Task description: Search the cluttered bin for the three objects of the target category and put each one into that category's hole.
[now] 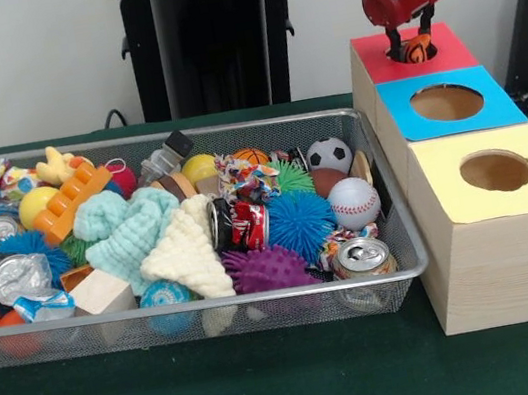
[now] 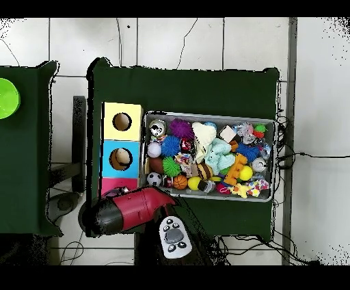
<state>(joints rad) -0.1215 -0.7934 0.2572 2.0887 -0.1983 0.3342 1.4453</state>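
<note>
My pincer (image 1: 414, 43) hangs straight down over the red hole (image 1: 414, 53) of the wooden sorting box (image 1: 498, 260), its two dark fingers clamped on a small orange ball with dark markings (image 1: 418, 51) that sits right at the hole's mouth. The ball is round and partly hidden by the fingers, so only its upper front face shows. My arm (image 2: 130, 209) is red and black; seen from above, it lies across the red end of the box and covers that hole. The box has three coloured tops in a row: red, then blue (image 1: 451, 103), then yellow (image 1: 495, 174), each with a round hole. It stands just beside the wire mesh bin (image 1: 399, 276) on a dark green table (image 1: 276, 388). The bin is crowded. Other balls lie in it: a black and white soccer ball (image 1: 329, 154), a white baseball with red stitching (image 1: 354, 202), a small basketball (image 1: 250, 157), and a yellow ball (image 1: 199, 168). Around them are spiky rubber balls in blue (image 1: 300, 222) and purple (image 1: 268, 269), knitted cloths in mint (image 1: 127, 228) and cream (image 1: 187, 253), drink cans (image 1: 362, 258), and an orange toy block (image 1: 72, 201).
</note>
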